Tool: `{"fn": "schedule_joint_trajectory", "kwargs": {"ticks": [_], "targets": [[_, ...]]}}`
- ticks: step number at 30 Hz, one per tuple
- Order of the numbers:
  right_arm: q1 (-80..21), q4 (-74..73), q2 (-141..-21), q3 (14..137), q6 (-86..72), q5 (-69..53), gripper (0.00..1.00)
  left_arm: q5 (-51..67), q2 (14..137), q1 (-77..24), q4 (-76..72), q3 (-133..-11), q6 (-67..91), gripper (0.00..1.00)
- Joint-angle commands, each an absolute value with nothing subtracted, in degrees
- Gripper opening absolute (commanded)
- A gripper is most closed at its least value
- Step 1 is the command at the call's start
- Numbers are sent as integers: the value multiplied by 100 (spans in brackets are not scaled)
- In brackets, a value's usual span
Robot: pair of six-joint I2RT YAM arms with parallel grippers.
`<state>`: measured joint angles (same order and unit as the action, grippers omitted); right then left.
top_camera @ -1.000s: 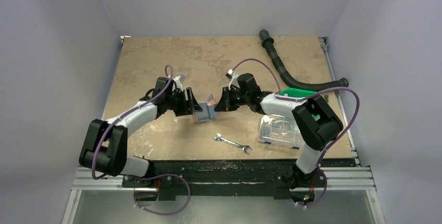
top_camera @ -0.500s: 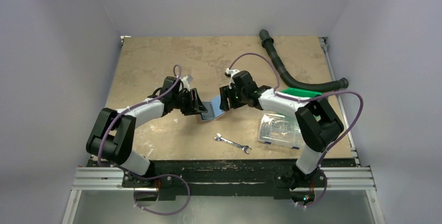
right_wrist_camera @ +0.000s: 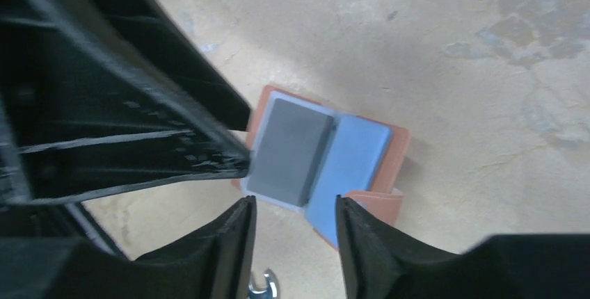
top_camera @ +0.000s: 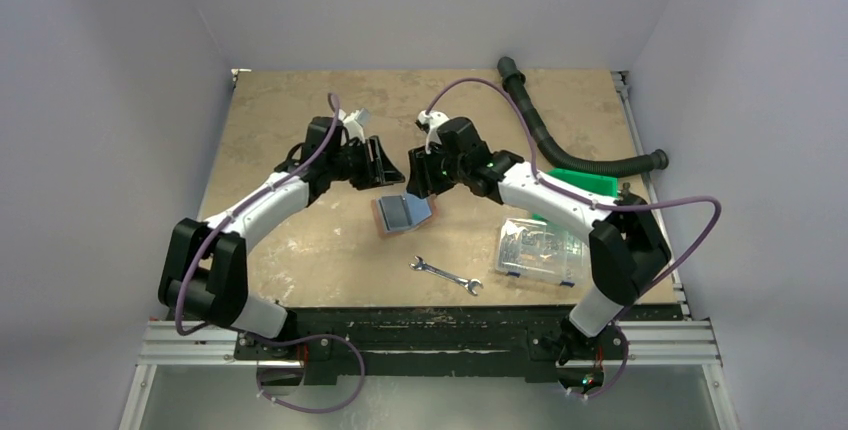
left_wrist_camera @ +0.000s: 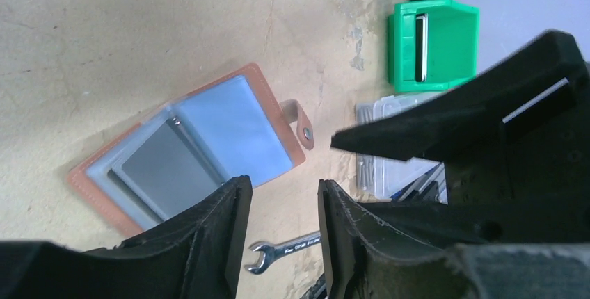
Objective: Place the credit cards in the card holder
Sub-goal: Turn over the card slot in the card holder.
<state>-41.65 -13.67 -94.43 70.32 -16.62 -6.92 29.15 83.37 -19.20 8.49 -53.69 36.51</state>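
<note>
**Two empty hands hovering by an open wallet**

The wallet (top_camera: 402, 213) is lying spread open on the counter (top_camera: 300, 110), pockets facing up so they are reachable from above; the grey card (left_wrist_camera: 167, 170) case is sitting on one half and the blue lining (left_wrist_camera: 233, 128) on the other, both seemingly inside the brown rim; the left hand (top_camera: 378, 162) and right hand (top_camera: 418, 178) are hanging just beyond it, facing each other, fingers apart and gripping nothing, probably because a wallet lying flat is needing no support.
</note>
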Motion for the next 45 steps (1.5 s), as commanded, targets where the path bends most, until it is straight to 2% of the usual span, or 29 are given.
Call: {"fn": "schedule_joint_trajectory", "kwargs": {"ticks": [1,5,8,11,15,20,23,25,30,36,40,45], "targets": [[-4023,-632,-9404,6982,-2106,-1915,44,3213,8769,-1951,230,-5287,4022,41],[-3575,674,-9805,6423,-2794,-3439,21,3215,9198,-1958,-239,-4947,4064,32],[-3391,1813,-10217,6024,-3300,-4039,19,3111,9476,-1953,-607,-4597,4070,30],[-3236,2463,-10770,5810,-3618,-4379,17,2919,9777,-1942,-590,-4397,3944,22],[-2859,3182,-11183,5239,-3839,-4341,16,2363,9737,-1925,-447,-3965,3810,14],[-2750,1996,-11319,5315,-2893,-3255,16,1758,9595,-1908,-72,-3790,3650,11],[-2746,1744,-11127,5337,-2820,-3165,16,1772,9491,-1907,-21,-3807,3681,11],[-2795,1360,-10769,5505,-2685,-3014,17,1917,9405,-1907,164,-3953,3654,12],[-3010,684,-10280,6163,-2515,-3218,21,2694,9359,-1978,624,-4844,3472,22],[-3074,1488,-10461,6204,-3142,-4028,28,2963,9349,-2169,588,-5402,3611,25],[-3026,2064,-10833,5925,-3430,-4178,28,2953,9584,-2175,198,-4967,3752,22],[-2941,2086,-11180,5560,-3183,-3867,29,2178,9699,-1969,184,-4229,3588,17]]}}
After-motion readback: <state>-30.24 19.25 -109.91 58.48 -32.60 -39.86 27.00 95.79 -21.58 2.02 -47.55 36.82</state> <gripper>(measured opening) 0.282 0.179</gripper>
